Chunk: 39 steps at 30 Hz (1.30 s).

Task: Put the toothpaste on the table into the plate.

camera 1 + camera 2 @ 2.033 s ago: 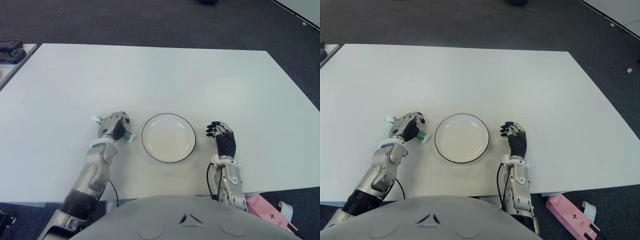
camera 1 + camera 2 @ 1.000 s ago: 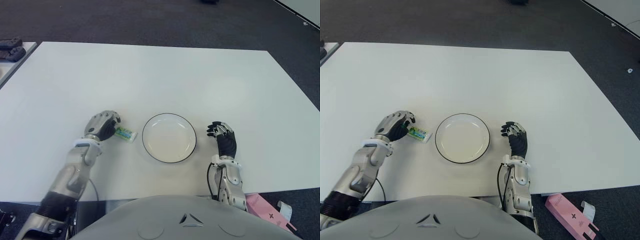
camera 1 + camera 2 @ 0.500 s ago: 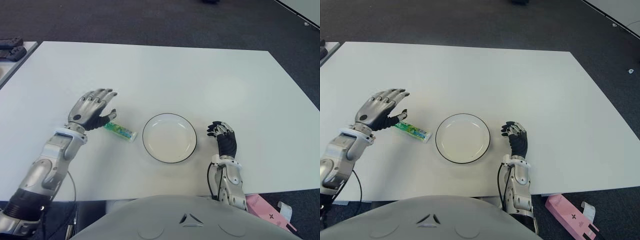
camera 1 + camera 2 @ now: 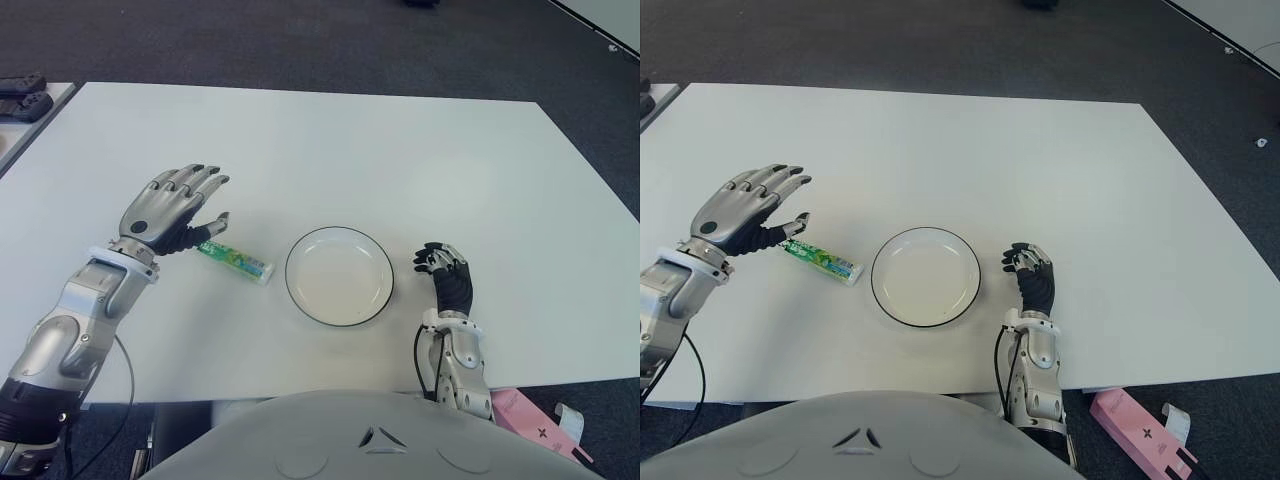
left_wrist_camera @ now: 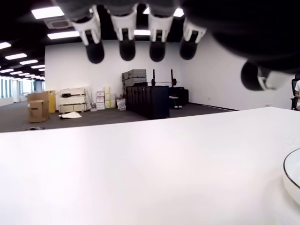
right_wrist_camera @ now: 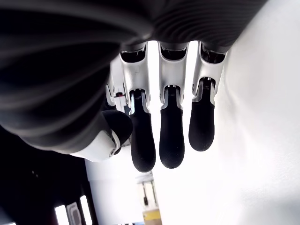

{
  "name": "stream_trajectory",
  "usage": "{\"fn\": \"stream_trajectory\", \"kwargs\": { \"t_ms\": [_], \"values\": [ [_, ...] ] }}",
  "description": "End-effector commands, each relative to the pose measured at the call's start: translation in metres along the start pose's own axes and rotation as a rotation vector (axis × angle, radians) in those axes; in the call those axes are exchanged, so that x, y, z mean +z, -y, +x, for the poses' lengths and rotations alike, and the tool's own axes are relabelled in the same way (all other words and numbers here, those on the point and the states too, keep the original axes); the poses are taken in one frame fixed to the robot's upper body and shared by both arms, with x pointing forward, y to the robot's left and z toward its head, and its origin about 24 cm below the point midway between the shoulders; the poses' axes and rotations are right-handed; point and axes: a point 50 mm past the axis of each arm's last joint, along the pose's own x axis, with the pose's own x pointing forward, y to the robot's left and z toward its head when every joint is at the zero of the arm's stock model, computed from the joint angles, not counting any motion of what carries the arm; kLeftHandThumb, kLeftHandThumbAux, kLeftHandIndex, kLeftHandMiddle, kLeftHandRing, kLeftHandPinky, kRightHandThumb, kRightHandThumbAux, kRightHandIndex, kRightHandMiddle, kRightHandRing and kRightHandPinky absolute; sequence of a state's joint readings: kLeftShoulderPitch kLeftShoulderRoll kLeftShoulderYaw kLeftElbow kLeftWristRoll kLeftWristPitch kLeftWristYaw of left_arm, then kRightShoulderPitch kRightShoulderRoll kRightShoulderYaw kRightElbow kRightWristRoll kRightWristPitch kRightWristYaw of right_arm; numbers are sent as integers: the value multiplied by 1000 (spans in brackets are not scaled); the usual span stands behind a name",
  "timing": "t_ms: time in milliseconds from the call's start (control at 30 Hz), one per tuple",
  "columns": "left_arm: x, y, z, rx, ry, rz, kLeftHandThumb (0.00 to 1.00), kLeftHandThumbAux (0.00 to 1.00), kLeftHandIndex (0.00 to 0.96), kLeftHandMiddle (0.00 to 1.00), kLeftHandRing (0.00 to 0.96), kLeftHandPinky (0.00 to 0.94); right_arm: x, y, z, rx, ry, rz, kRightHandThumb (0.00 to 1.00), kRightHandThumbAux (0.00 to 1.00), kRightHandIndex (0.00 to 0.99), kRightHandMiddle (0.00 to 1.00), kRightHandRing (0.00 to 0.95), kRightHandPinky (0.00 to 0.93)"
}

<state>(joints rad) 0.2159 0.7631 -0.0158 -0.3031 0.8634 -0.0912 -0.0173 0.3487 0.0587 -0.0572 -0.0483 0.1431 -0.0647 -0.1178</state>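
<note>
Toothpaste tube (image 4: 234, 260) lay flat on the white worktop (image 4: 330, 150), just left of the plate (image 4: 339, 275), not touching its rim, lying diagonally with its white cap end nearest the plate. Left hand (image 4: 172, 209) was over the worktop at the tube's far-left end, fingers spread wide, holding nothing; thumb tip was well above the tube end, not touching it. Plate held nothing. Right hand (image 4: 447, 278) showed just right of the plate, fingers loosely curled together, gripping nothing. Pink box (image 4: 1145, 437) sat off the worktop's near right edge.
</note>
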Motion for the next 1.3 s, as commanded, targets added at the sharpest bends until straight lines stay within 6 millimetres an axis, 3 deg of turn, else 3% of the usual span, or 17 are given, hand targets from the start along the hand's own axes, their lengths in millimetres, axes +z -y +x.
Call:
{"fn": "stream_trajectory", "kwargs": {
  "t_ms": [33, 167, 433, 967, 1300],
  "values": [
    [-2, 0, -3, -21, 14, 17, 511, 134, 0, 0, 0, 0, -20, -3, -6, -22, -119, 10, 707, 723, 430, 545, 528, 522],
    [-3, 3, -4, -34, 21, 27, 513, 138, 0, 0, 0, 0, -20, -3, -6, -22, -117, 10, 708, 723, 430, 544, 527, 522],
    [2, 28, -6, -172, 52, 77, 502, 135, 0, 0, 0, 0, -20, -3, -7, -12, -108, 7, 707, 722, 431, 547, 524, 518],
    [3, 35, -7, -392, 157, 196, 495, 120, 0, 0, 0, 0, -21, -2, -9, -35, -115, 28, 708, 722, 430, 546, 533, 536],
    [2, 52, -6, -478, 223, 347, 500, 83, 0, 0, 0, 0, -20, -1, -11, -40, -118, 37, 709, 723, 430, 547, 539, 536]
  ]
}}
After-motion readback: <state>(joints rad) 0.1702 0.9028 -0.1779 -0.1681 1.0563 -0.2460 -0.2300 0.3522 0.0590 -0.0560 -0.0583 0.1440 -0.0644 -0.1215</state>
